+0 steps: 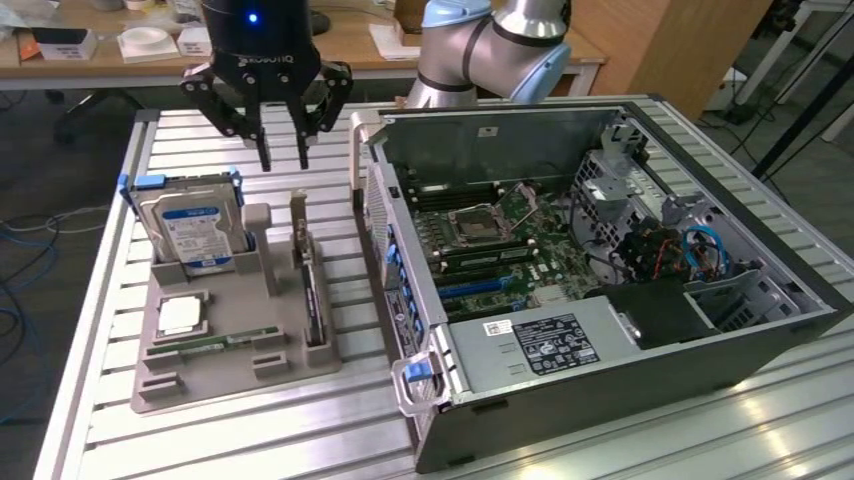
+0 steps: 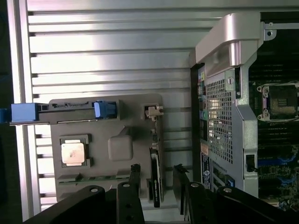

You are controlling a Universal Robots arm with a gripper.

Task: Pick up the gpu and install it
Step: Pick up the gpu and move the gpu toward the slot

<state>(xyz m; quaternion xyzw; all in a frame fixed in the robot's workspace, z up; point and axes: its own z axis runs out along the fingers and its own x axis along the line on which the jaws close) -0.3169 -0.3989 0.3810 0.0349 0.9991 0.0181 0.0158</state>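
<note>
I hold the black two-fingered gripper (image 1: 283, 158) part open and empty over the far end of the grey moulded tray (image 1: 214, 385). The thin dark gpu card (image 1: 311, 300) stands on edge in the tray's slot on the exterior view's right, below and slightly nearer. Its long axis runs near-to-far, and the fingers (image 2: 134, 179) line up either side of it.

Worktop (image 1: 240, 440) first: ribbed bare metal, brushed, catching bright glare. Beside the computer case (image 1: 601, 410), the holder (image 1: 220, 375) looks like smooth, matt grey plastic. In it, the hard drive (image 1: 191, 232) shows silvery metal under a glossy blue-white label, with blue plastic rails (image 1: 144, 182) at its ends. The gpu (image 1: 312, 300) is a dark, dull board, pale metal at one end. The case has a matt dark shell and bare grey sheet metal inside. The gripper (image 1: 284, 165) is black and faintly glossy, jaws too.
</note>
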